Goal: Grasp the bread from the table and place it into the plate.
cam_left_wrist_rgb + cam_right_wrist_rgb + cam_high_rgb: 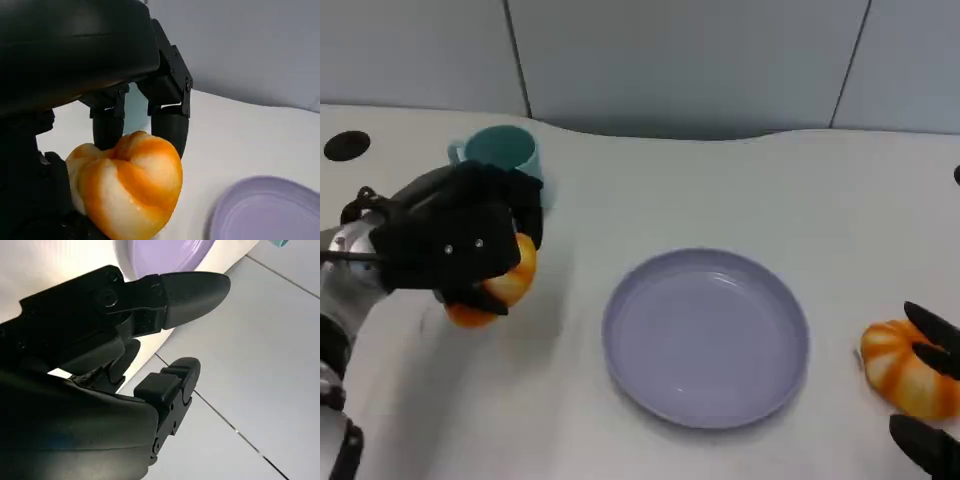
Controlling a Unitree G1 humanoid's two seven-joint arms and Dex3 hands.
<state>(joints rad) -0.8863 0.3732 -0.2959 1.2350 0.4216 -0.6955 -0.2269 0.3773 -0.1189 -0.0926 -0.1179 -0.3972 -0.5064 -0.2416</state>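
white worktop (740, 190) runs under both arms. right robot hand (930, 400) fingers spread, second bread (905, 368) on the table below them, not gripped. left robot hand (455, 245) clamps bread (505, 285), plate (706, 336) to its right, teal cup (502, 152) just beyond. grey panelled wall (680, 60) behind.

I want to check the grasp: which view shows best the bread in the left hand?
The left wrist view: the bread shows large between the fingers. The head view has it mostly hidden under the left hand.
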